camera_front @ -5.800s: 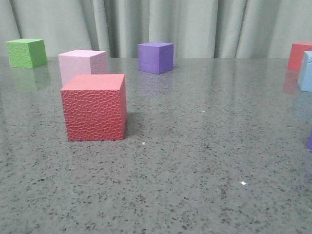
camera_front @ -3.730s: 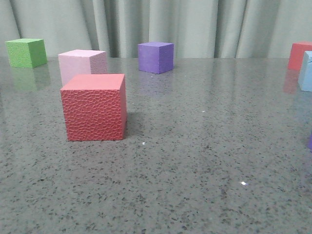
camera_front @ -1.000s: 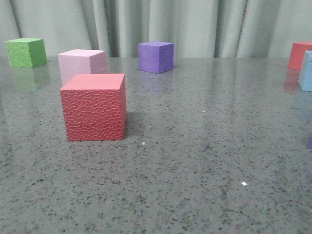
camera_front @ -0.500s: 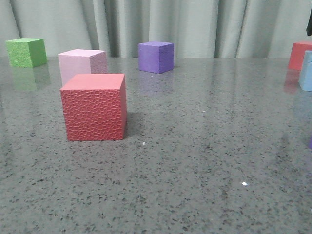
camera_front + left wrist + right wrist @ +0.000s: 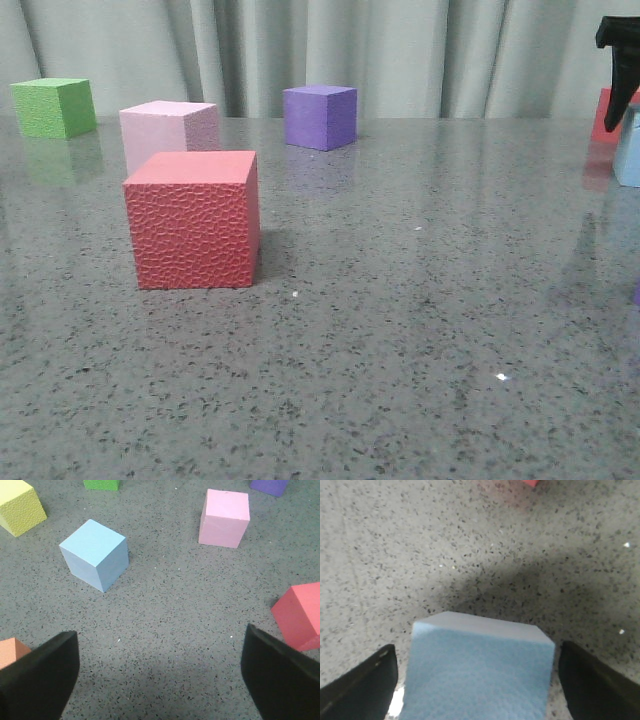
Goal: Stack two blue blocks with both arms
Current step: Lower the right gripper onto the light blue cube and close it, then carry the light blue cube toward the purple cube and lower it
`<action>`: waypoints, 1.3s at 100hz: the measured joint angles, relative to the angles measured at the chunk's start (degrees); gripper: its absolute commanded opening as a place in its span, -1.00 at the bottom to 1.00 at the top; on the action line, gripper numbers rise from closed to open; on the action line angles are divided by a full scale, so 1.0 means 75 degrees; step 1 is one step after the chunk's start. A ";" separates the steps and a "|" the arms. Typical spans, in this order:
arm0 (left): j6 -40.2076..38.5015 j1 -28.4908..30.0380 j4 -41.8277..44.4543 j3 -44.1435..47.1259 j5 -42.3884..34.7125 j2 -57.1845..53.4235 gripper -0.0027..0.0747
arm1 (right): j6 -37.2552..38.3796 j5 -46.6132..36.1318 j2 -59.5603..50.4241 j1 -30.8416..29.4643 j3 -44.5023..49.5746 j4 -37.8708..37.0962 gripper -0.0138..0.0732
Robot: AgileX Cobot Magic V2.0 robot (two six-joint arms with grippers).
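One blue block (image 5: 95, 554) sits on the table in the left wrist view, well ahead of my left gripper (image 5: 160, 680), which is open and empty above bare table. The other blue block (image 5: 477, 670) lies between the wide-open fingers of my right gripper (image 5: 477, 687), with a gap on each side. In the front view this block (image 5: 630, 150) shows at the right edge, with a black right finger (image 5: 616, 100) hanging just over it. The left gripper is out of the front view.
A textured red cube (image 5: 192, 220), pink cube (image 5: 168, 132), green cube (image 5: 54, 107) and purple cube (image 5: 319, 117) stand on the speckled grey table (image 5: 400, 330). A red cube (image 5: 606, 112) stands behind the right blue block. Yellow (image 5: 19, 509) and orange (image 5: 11, 651) cubes lie near the left gripper.
My right gripper has come down into the front view at the top right, over the blue block at the right edge. The cubes have not moved.
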 measured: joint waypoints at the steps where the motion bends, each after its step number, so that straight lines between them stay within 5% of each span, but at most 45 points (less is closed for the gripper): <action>1: 0.0000 0.0000 0.0000 0.0000 0.0000 0.0000 0.66 | 0.0000 -0.0012 0.0018 0.0000 0.0000 -0.0011 0.80; 43: 0.0000 0.0000 0.0000 0.0000 0.0000 0.0000 0.66 | 0.0035 -0.0073 0.0208 0.0000 -0.0032 -0.0048 0.79; 74: 0.0000 0.0000 0.0000 0.0000 0.0000 0.0012 0.66 | 0.0035 0.0033 0.0208 0.0000 -0.0032 -0.0048 0.07; 97: 0.0000 0.0000 0.0000 0.0000 0.0000 0.0012 0.66 | 0.0035 0.0469 0.0208 0.0000 -0.0314 -0.0048 0.07; 130: 0.0000 0.0000 0.0000 0.0000 0.0000 0.0012 0.66 | 0.0041 0.1984 0.0208 0.0589 -0.2275 -0.0065 0.07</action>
